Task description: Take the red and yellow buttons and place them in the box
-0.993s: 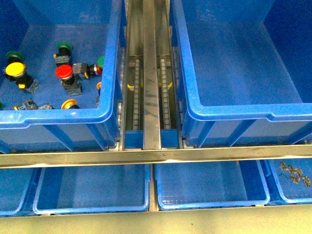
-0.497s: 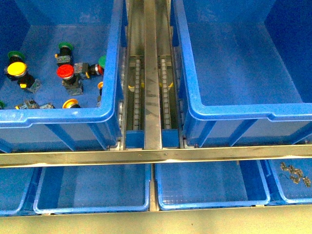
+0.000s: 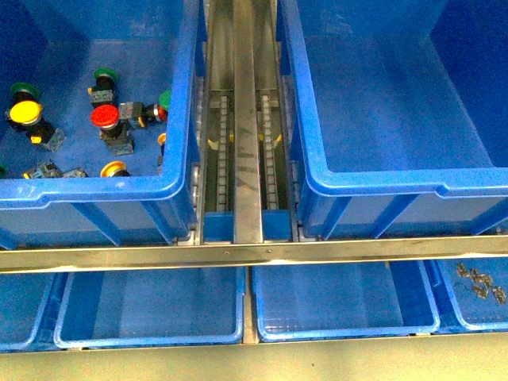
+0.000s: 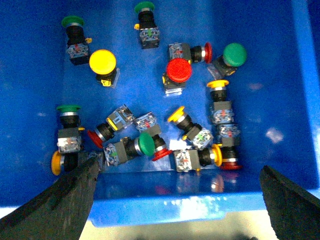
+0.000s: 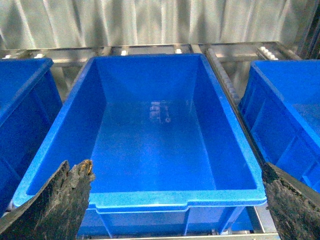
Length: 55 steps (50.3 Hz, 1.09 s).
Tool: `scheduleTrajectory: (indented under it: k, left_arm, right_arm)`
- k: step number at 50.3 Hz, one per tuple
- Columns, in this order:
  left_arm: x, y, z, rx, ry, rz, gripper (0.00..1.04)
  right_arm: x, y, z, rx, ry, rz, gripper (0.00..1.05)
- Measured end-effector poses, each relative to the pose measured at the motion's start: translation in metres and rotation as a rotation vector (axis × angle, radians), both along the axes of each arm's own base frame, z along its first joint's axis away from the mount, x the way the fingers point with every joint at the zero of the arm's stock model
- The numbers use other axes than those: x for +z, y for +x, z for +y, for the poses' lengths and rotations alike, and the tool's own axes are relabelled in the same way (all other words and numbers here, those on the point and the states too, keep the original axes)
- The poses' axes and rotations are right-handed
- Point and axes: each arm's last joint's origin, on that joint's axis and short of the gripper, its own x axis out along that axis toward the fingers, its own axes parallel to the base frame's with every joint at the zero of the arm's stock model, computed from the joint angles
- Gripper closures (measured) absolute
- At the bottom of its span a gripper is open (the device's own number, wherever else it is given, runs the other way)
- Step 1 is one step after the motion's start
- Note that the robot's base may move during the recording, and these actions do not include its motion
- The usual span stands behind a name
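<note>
Several push-button switches lie in the left deep blue bin (image 3: 95, 190). In the front view I see a yellow button (image 3: 24, 112) and a red button (image 3: 104, 117) among green ones. The left wrist view looks down on them: a yellow button (image 4: 102, 61), a red button (image 4: 179, 70), more yellow and red caps lower down (image 4: 176, 114), and green ones. My left gripper (image 4: 177, 200) is open above the bin's near wall. The empty box (image 3: 397, 182) stands at the right; my right gripper (image 5: 175, 200) is open before its near rim (image 5: 145, 199). Neither arm shows in the front view.
A metal roller track (image 3: 246, 143) runs between the two deep bins. A steel rail (image 3: 254, 254) crosses in front of them. Shallower blue trays (image 3: 151, 309) sit below; the far right one holds small metal parts (image 3: 480, 283). Another blue bin (image 5: 290, 120) flanks the box.
The front view has shifted very slightly; the buttons and bins keep their places. No arm has come into that view.
</note>
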Motion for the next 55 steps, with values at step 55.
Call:
scheduleTrajectory:
  k: [55]
  left_arm:
    - [-0.093,0.167,0.008,-0.300,0.177,0.180,0.08]
  right_arm:
    - [0.000,0.000,0.000,0.000,0.000,0.000,0.06]
